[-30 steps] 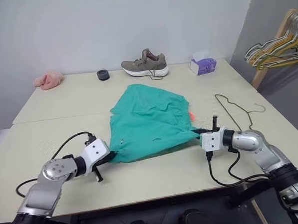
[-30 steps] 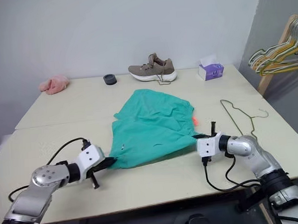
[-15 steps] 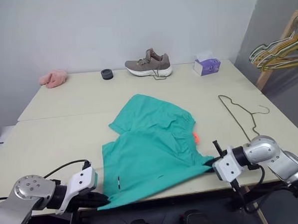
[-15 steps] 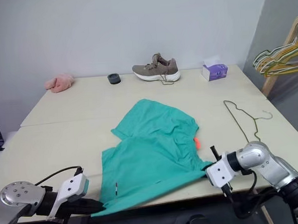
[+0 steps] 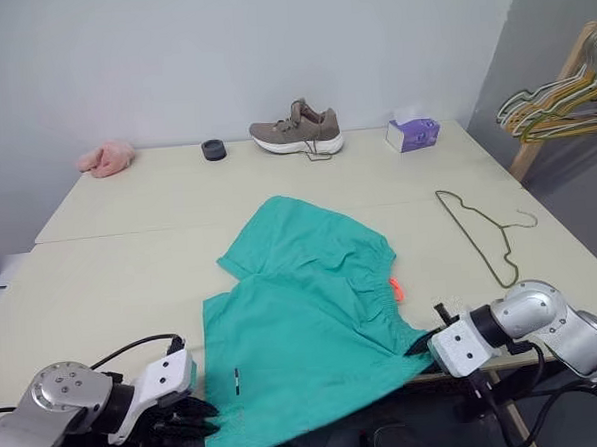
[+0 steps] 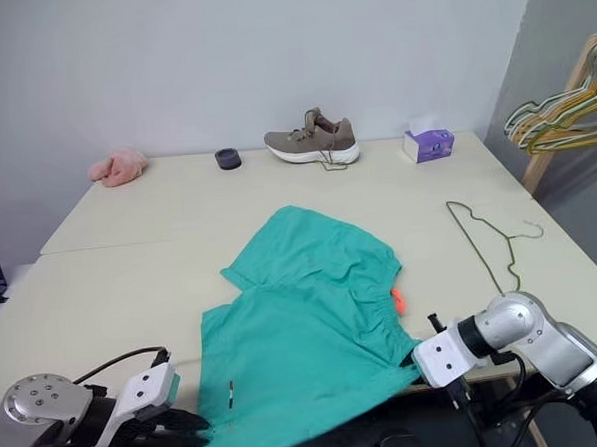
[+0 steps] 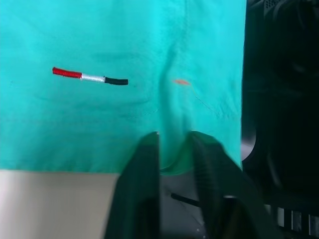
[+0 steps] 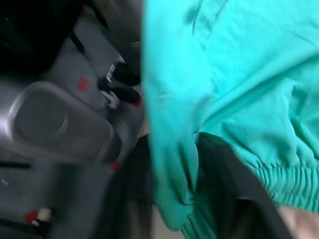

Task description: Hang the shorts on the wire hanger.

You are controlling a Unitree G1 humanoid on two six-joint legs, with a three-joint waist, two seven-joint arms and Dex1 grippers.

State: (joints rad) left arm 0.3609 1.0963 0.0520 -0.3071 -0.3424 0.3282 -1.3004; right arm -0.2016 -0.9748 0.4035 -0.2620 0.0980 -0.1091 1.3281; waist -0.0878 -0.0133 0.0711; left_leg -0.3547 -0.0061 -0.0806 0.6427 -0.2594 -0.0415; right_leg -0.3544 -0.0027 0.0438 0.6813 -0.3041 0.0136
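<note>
shorts (image 5: pixel 313 303) sprawl teal-green across the near half of the table (image 5: pixel 127 202), front hem spilling over the table's near edge, a flash of orange drawstring (image 5: pixel 394 290) at the gathered waistband. from the head cameras, the left gripper (image 5: pixel 194 421) sits low at the shorts' near-left corner and the right gripper (image 5: pixel 425 343) at the near-right corner by the waistband. the wire hanger (image 5: pixel 479 236) lies flat on the table, off to the right of the shorts and apart from them. beyond the shorts, along the far edge: a pink fuzzy cloth (image 5: pixel 105 158), a small dark ring (image 5: pixel 213 149), a grey-brown sneaker (image 5: pixel 296 132) and a purple tissue box (image 5: pixel 412 132), its print too small to read. coloured hangers (image 5: pixel 563 104) bunch on a wooden rack further right.

left wrist view now: both fingers (image 7: pixel 142 184) straddle the hem, a fold of cloth between them with slack, so whether they pinch it i cannot tell. a small stitched label (image 7: pixel 89 77), red, white and black, no letters on it.

right wrist view: dark fingers (image 8: pixel 234 184) either side of the waistband fold, cloth between them, grip or gap unclear.
</note>
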